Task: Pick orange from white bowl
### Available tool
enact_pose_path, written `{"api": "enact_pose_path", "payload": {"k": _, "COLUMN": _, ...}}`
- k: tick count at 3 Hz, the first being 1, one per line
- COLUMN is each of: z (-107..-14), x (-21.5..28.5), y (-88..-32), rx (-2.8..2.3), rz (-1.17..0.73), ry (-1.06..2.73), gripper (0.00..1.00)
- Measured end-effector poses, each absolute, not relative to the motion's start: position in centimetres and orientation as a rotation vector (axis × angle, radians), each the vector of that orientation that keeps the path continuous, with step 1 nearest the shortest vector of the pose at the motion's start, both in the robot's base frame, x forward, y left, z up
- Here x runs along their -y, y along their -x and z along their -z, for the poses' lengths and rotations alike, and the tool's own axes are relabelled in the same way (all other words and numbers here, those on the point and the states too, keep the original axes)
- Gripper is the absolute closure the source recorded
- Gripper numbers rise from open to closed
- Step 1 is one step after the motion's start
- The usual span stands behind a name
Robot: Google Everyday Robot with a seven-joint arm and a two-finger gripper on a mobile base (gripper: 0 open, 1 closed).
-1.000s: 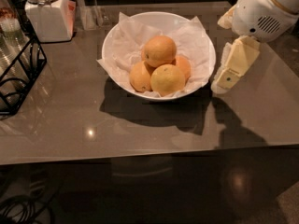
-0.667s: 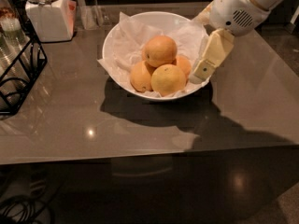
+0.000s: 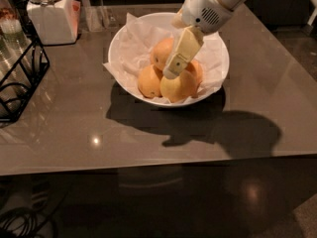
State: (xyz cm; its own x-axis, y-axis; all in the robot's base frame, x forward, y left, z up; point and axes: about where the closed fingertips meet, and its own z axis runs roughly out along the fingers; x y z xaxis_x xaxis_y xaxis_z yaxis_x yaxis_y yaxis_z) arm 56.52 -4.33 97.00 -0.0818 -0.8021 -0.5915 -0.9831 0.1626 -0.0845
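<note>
Your claw (image 3: 173, 68) hangs over the white bowl (image 3: 225, 46) on the table (image 3: 74, 113), with its tip low among the fruit; it is spread wide. The orange (image 3: 159, 53) sits on top of the pile, partly hidden behind the claw. I expect it to be firm, rather heavy, and ready to roll off its neighbours. Take it from above, across its widest middle

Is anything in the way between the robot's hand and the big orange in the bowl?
Nothing visible is in the way. The gripper hangs over the white bowl, right next to the orange on top of the pile. The other fruits sit lower, beside and below it.
</note>
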Motion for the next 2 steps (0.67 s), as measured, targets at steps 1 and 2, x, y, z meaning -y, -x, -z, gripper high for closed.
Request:
{"api": "enact_pose_path", "payload": {"k": 1, "z": -96.9, "x": 4.2, "y": -56.7, "rx": -1.932, "rz": -0.467, "ry": 1.688, "gripper": 0.00}}
{"api": "enact_pose_path", "payload": {"k": 2, "z": -95.6, "x": 3.5, "y": -57.8, "rx": -1.917, "rz": -0.529, "ry": 1.661, "gripper": 0.00}}
